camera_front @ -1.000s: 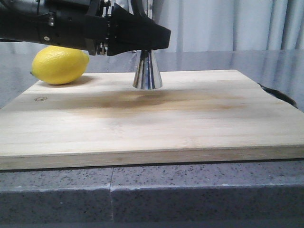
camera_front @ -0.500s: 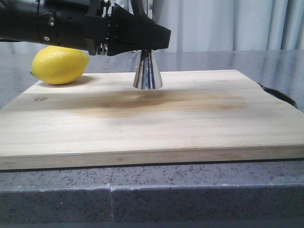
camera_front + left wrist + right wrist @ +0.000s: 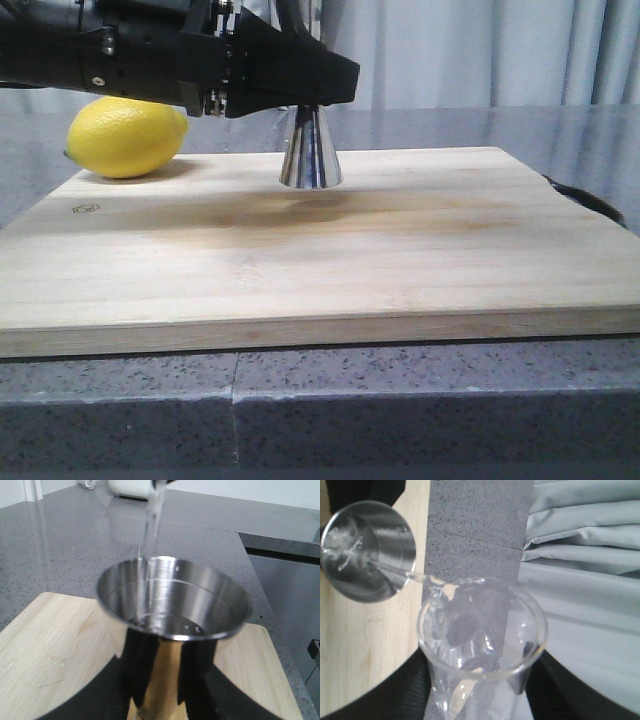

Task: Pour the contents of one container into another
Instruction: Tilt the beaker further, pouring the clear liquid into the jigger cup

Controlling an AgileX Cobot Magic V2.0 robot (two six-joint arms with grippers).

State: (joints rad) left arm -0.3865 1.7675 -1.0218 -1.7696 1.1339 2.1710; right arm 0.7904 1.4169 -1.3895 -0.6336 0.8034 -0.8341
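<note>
The steel jigger (image 3: 310,155) is held just above the wooden board (image 3: 330,260), with my left gripper (image 3: 318,88) shut on its narrow gold waist. In the left wrist view the black fingers (image 3: 145,665) clamp that waist below the jigger's open top cup (image 3: 175,595). A thin stream of clear liquid (image 3: 152,525) falls into that cup. In the right wrist view my right gripper (image 3: 482,692) is shut on the clear glass beaker (image 3: 480,625), which is tipped. Its lip sends the stream (image 3: 395,571) into the jigger (image 3: 367,550). The beaker and right gripper are out of the front view.
A yellow lemon (image 3: 125,135) lies at the board's back left corner. The board rests on a grey speckled counter (image 3: 400,400), with pale curtains (image 3: 480,50) behind it. A dark object (image 3: 585,200) shows past the board's right edge.
</note>
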